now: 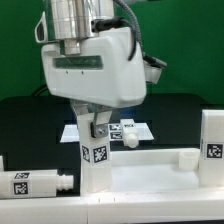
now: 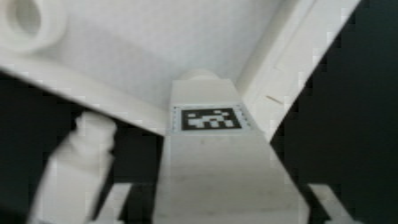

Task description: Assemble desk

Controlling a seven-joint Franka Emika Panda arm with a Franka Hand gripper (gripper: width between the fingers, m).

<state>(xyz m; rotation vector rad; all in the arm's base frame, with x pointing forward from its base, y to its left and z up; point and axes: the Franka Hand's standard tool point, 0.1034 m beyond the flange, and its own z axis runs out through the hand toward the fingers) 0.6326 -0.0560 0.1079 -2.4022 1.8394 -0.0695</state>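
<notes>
The step in hand looks like fitting a leg to the desk. The pincer (image 1: 95,127) is closed partway on a chunky square white plastic leg (image 1: 93,162), holding it upright against the near corner of the large flat white plastic tabletop panel (image 1: 150,166), which lies on the black surface (image 1: 25,120). The leg's face carries a black-and-white square tag (image 2: 214,118). Next, I judge, the leg must be squared to its seat on the panel and driven home without tilting.

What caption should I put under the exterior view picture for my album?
Gripper holds a leg upright beside the tabletop; another leg lies nearby.
</notes>
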